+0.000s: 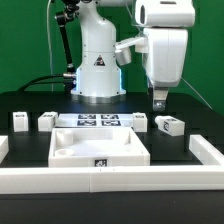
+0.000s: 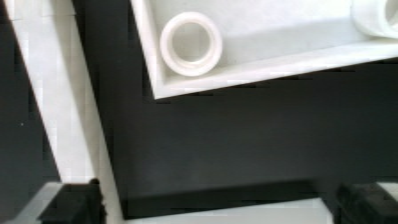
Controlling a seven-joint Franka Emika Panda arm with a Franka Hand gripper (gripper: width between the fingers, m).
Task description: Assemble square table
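One arm stands on the black desk (image 1: pixel 30 105), and its single tool (image 1: pixel 158 101) hangs in the air, holding nothing. In the wrist view the tool (image 2: pixel 217 204) shows two dark fingertips (image 2: pixel 71 200) spread wide, with part of the white border wall between them.

The clock directions below read the exterior view as a dial centred on the tabletop. One square tabletop (image 1: pixel 100 146) lies flat near the front of the desk with its hollow side up, and one black-and-white tag shows on its near edge. The tool is at about 2 o'clock from it, above and off its far corner.

Four legs are in view, all loose on the desk and none joined to the tabletop. The first leg (image 1: pixel 19 121) is between 9 and 10 o'clock. The second leg (image 1: pixel 46 120) is just beside it at 10 o'clock. The third leg (image 1: pixel 140 122) is at 2 o'clock, close to the end of the marker board (image 1: pixel 95 121), which sits at 12 o'clock. The fourth leg (image 1: pixel 168 125) is between 2 and 3 o'clock, almost under the tool.

The wrist view shows one corner of the tabletop (image 2: pixel 267 60) with two round raised sockets (image 2: pixel 191 45) inside it.

One low white border wall (image 1: pixel 120 181) runs along the front at 6 o'clock.
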